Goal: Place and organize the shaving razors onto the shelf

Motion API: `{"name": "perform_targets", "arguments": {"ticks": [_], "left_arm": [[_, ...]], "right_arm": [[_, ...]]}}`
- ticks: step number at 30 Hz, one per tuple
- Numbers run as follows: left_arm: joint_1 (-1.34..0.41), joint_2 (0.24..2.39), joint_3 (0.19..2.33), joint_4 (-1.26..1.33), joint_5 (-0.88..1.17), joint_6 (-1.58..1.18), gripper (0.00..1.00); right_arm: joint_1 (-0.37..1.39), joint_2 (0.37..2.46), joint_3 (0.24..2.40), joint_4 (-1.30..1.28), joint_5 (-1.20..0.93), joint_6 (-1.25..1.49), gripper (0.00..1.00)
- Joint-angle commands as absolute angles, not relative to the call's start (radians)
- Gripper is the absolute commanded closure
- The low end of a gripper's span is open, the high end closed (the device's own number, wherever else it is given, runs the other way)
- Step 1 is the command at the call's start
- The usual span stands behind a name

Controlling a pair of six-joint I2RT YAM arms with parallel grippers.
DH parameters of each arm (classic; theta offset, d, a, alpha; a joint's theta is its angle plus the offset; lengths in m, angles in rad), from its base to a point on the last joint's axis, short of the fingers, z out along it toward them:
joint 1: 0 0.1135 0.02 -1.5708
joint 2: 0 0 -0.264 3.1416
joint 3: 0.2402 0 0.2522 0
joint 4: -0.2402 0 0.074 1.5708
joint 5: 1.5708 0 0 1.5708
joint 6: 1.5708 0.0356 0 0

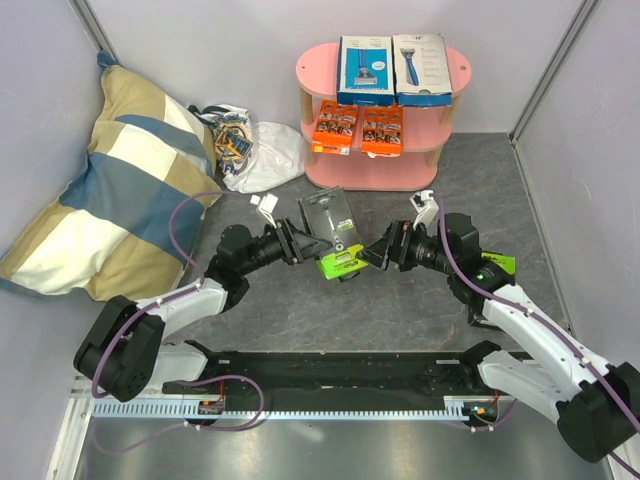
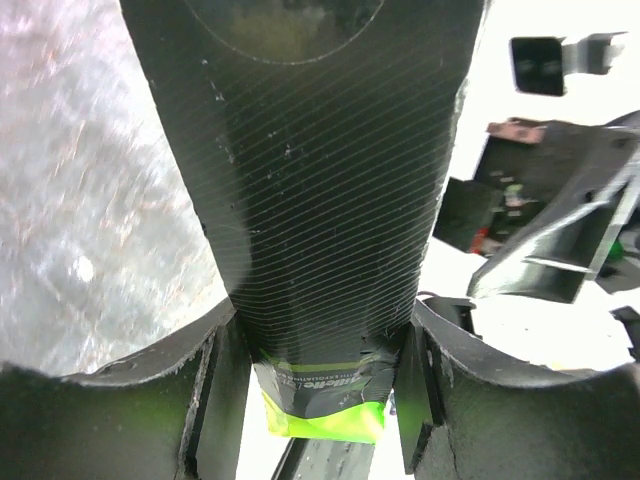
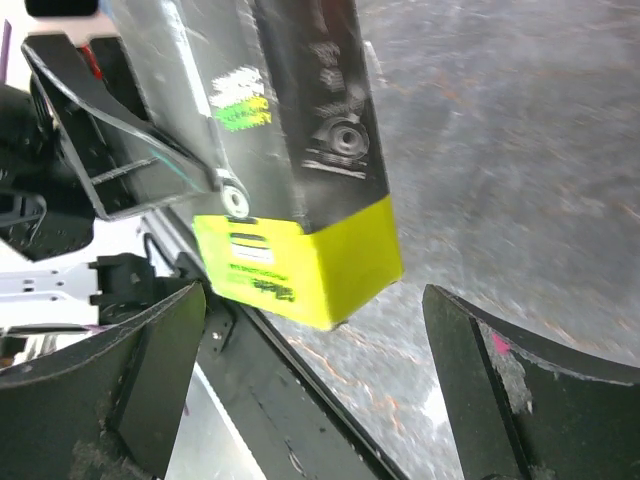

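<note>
1. The lime-green-and-black box [image 1: 335,232] hangs in the air above the grey table [image 1: 400,315], between the two arms. It is in front of the pink shelf [image 1: 310,68] and well apart from it.
2. The left gripper [image 1: 303,238] is clamped on this box. In the left wrist view its fingers [image 2: 215,400] press against opposite sides of the pack, with no gap showing.
3. The right gripper [image 1: 372,252] is spread wide. In the right wrist view its fingers [image 3: 150,390] stand on either side of the lime end and touch neither face.
4. From above, the box's long axis runs from the black end, which points toward the shelf, to the lime end, which points back toward the arm bases, at a slight slant. The left gripper comes in from the left, across that axis. The right gripper faces the lime end from the right.
5. On the shelf's top tier, a blue box [image 1: 364,70] and a white box [image 1: 421,68] stand side by side. Two orange cards [image 1: 335,127] [image 1: 382,130] lie together on the middle tier, with bare pink board to their right.
6. As a judgement, the left arm alone carries the pack, and the shelf lies straight beyond the black end. The coming move is likely a handover to the right gripper. The right gripper likely closes next, because the lime end sits inside its spread fingers.
</note>
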State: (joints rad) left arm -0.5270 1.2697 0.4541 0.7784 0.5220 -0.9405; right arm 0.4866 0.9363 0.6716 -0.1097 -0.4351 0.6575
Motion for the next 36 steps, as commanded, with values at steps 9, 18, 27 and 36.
{"name": "perform_targets", "arguments": {"ticks": [9,18,27,36], "left_arm": [[-0.468,1.322,0.574,1.187,0.811,-1.106,0.98],[-0.460,1.413,0.569,1.356,0.802,-1.201,0.98],[-0.419,1.401,0.589,1.192,0.753,-1.118,0.40],[-0.313,1.146,0.694,0.466,0.441,-0.720,0.12]], "right_arm": [[0.483,1.066,0.559,0.317,-0.614,0.761,0.02],[0.483,1.060,0.505,0.486,-0.661,0.833,0.26],[0.483,1.077,0.491,0.485,-0.663,0.825,0.62],[0.483,1.224,0.480,0.518,-0.683,0.805,0.68]]}}
